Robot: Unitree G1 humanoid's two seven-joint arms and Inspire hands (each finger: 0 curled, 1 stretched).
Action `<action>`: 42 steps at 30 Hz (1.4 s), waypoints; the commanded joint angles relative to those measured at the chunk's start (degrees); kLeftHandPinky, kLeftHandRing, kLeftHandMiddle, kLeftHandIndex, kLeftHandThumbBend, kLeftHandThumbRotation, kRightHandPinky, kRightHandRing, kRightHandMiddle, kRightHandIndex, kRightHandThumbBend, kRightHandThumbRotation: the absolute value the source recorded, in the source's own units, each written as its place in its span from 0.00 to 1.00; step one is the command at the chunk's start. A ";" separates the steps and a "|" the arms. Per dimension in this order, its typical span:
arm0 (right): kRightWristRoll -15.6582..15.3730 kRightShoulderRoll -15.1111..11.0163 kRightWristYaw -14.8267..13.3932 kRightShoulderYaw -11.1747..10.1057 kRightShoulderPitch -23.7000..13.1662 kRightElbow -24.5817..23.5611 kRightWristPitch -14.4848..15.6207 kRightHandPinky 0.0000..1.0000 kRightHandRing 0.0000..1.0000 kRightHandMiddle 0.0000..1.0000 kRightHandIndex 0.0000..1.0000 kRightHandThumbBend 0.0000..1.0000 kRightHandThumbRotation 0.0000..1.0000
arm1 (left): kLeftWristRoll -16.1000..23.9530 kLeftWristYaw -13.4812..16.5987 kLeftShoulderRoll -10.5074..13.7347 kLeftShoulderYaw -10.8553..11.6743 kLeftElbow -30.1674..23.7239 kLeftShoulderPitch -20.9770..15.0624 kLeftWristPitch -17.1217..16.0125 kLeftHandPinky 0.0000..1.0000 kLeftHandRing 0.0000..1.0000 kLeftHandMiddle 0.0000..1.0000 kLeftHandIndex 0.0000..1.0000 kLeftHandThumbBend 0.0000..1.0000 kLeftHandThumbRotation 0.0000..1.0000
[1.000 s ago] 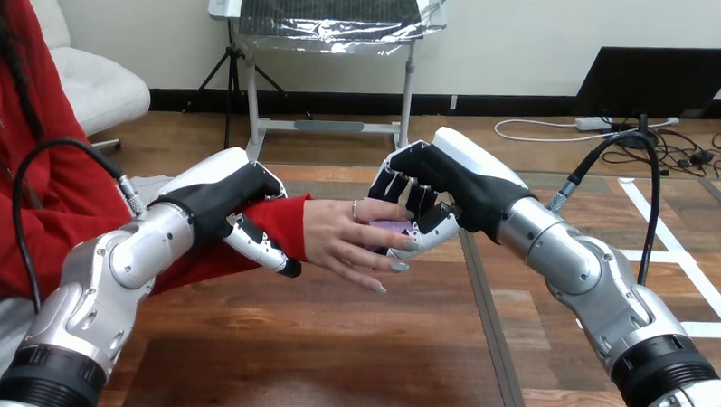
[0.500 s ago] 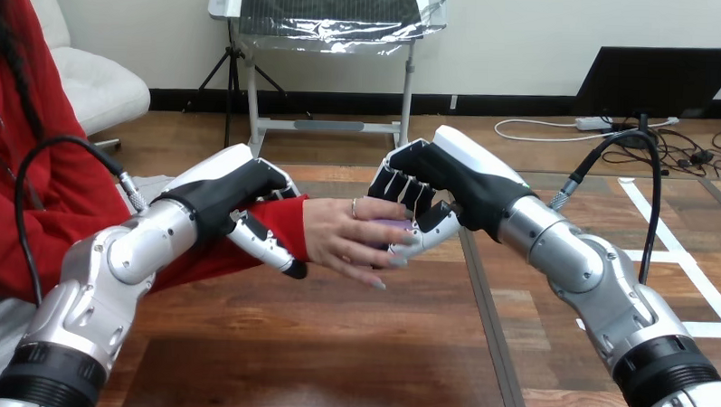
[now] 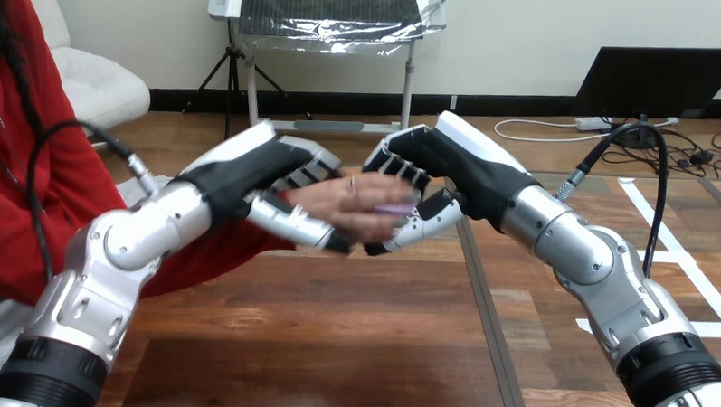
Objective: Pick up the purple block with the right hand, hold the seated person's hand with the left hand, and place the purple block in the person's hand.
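The left hand (image 3: 245, 177) had its fingers wrapped round the person's wrist, and the right hand (image 3: 453, 171) fingers pinched the purple block (image 3: 395, 208) right by the person's fingertips.

I'm driving this in what looks like a robotics lab: a foil-covered panel on a stand (image 3: 332, 12), a power strip (image 3: 604, 123) with loose cables (image 3: 675, 153) on the floor, white tape lines (image 3: 694, 269) by my wooden table (image 3: 333, 365).
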 commanded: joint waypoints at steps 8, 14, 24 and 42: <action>2.40 -0.64 5.06 -1.19 -1.69 -4.04 -0.96 0.52 0.62 0.67 0.69 1.00 0.36 | -5.93 1.59 0.82 4.50 -14.52 2.59 -4.72 0.68 0.78 0.78 0.79 1.00 0.73; 3.11 -1.47 7.06 -1.54 -1.23 -4.50 -0.57 0.59 0.69 0.75 0.76 1.00 0.41 | -8.05 2.21 0.48 5.88 -17.06 6.39 -6.43 0.66 0.75 0.77 0.79 1.00 0.83; 3.58 -2.66 7.98 -2.00 -0.06 -4.81 -1.54 0.64 0.74 0.79 0.80 1.00 0.44 | -10.51 3.95 -0.03 7.62 -21.63 13.27 -8.27 0.63 0.74 0.76 0.78 1.00 0.92; 5.34 -3.78 8.16 -2.82 2.82 -5.05 -2.82 0.66 0.73 0.78 0.79 1.00 0.43 | -9.00 11.74 -2.81 8.83 -28.01 25.72 -12.99 0.62 0.72 0.74 0.74 1.00 1.00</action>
